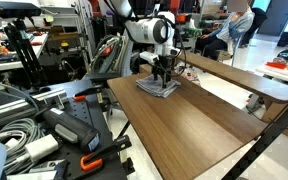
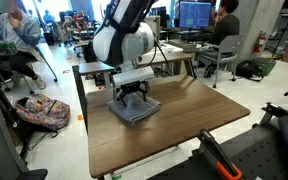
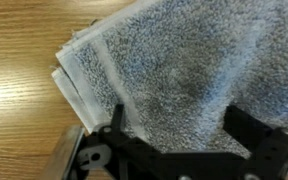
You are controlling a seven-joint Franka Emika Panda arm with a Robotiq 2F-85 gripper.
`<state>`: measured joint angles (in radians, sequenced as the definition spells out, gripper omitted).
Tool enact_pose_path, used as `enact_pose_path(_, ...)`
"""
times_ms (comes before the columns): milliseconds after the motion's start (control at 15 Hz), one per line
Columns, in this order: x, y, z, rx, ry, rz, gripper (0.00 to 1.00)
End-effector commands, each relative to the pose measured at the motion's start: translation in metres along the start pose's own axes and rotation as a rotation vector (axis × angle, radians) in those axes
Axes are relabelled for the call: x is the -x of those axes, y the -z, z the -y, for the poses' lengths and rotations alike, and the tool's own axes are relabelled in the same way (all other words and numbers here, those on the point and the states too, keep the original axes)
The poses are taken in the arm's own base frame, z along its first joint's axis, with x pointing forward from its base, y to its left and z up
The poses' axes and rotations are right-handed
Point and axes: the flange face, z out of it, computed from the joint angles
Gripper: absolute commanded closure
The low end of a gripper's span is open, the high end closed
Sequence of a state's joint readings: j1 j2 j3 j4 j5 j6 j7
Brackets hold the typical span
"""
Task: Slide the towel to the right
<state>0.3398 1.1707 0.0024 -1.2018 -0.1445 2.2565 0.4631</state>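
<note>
The towel (image 1: 156,87) is a small grey folded cloth lying flat on the wooden table (image 1: 204,125), with layered edges showing. It also shows in an exterior view (image 2: 134,108) and fills the wrist view (image 3: 174,70). My gripper (image 1: 163,74) stands straight down over the towel, its fingertips at or on the cloth (image 2: 133,98). In the wrist view the two black fingers (image 3: 176,125) are spread wide apart with the towel's surface between them. The gripper is open and nothing is gripped between the fingers.
The towel lies near one end of the table, close to its edge (image 2: 87,105). Bare wood stretches across the rest of the top (image 2: 184,125). Cluttered gear and cables (image 1: 34,130) sit beside the table. People sit at desks behind (image 2: 222,25).
</note>
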Motion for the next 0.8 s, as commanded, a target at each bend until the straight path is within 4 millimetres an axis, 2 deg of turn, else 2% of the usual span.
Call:
enact_pose_path(0,-0.013,-0.012,-0.012,0.014,-0.019,0.030,0.00)
enact_pose_path(400,-0.033,-0.025,-0.064,0.058,-0.099,0.054,0.00)
enact_pose_path(733,-0.049,-0.034,-0.125,0.087,-0.177,0.057,0.00)
